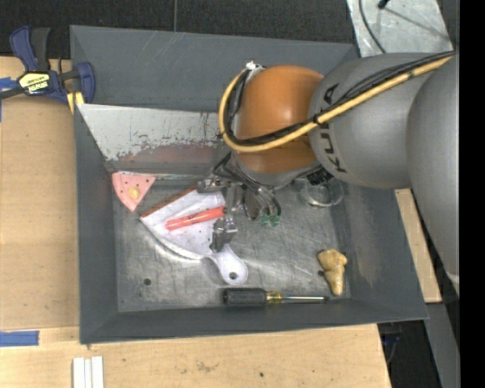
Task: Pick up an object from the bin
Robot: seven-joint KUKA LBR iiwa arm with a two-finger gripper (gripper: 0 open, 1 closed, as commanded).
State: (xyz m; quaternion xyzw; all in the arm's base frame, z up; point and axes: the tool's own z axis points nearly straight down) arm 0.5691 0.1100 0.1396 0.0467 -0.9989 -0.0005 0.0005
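The claw (225, 226) sits low in the middle of the bin (97, 241), at the right end of a see-through packet (174, 231) with a red stick (194, 218) inside. I cannot tell if it is open or closed. A white scoop (230, 270) lies just on its near side.

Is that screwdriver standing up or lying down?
Lying down. The screwdriver lies flat on the floor of the bin along the near wall, black handle to the left, thin shaft pointing right.
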